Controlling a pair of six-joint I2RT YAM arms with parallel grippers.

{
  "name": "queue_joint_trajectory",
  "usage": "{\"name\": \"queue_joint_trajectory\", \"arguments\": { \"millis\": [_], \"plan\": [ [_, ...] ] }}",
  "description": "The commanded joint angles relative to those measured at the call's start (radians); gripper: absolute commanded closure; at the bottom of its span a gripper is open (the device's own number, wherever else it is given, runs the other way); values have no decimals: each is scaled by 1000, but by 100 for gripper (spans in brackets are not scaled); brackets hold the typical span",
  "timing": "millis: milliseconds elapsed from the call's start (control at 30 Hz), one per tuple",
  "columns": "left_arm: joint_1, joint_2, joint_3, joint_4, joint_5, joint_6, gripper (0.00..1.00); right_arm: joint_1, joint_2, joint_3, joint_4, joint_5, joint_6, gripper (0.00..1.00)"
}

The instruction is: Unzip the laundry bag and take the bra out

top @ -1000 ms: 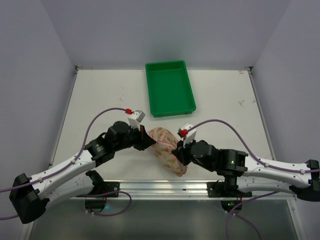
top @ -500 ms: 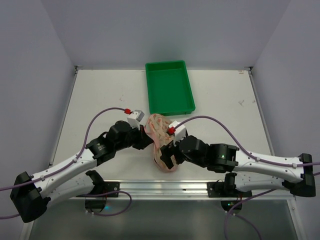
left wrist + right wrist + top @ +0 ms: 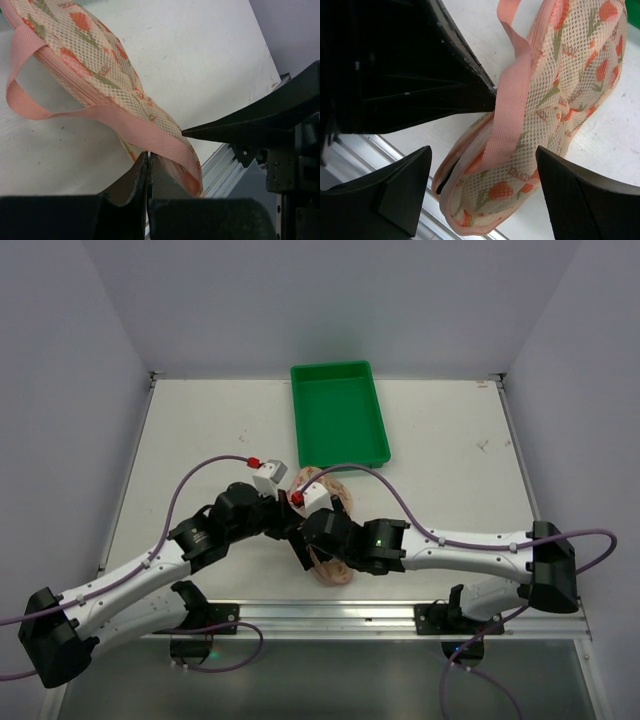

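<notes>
Swinging left across the lower centre of the top view, the right claw [image 3: 484, 152] now straddles the pink floral mesh laundry bag [image 3: 322, 480] on the table [image 3: 200, 430], fingers spread. The left claw [image 3: 149, 159] stays clenched on its pink edging [image 3: 150, 134]. It is probably hunting the zipper pull.

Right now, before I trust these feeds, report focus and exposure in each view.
Top external: even light, sharp, no glare, laundry bag mostly hidden by arms. Left wrist: mesh crisp, left claw dark and soft. Right wrist: mesh crisp, right claw a black silhouette.
</notes>
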Motion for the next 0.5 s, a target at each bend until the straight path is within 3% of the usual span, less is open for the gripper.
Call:
{"name": "queue_joint_trajectory", "arguments": {
  "millis": [0,100,133,233,267,300,333,467],
  "plan": [
    [-12,-14,17,39,25,-17,100,4,21,23,32,72,50,15],
    [-14,-16,17,44,24,-21,100,2,30,-8,38,110,76,30],
    [-14,-20,15,44,22,-21,100,4,29,-22,35,115,82,46],
    [-14,-31,6,42,13,-24,100,2,-2,-52,9,122,101,70],
    [-14,-33,3,44,7,-21,100,2,-32,-65,6,115,93,87],
    [-14,-33,-2,39,4,-19,100,2,-51,-80,8,107,88,95],
    [-14,-31,-3,33,-1,-16,100,2,-72,-115,9,84,82,100],
    [-14,-33,0,-8,-60,1,100,2,-205,-213,14,33,62,100]
  ]
}}
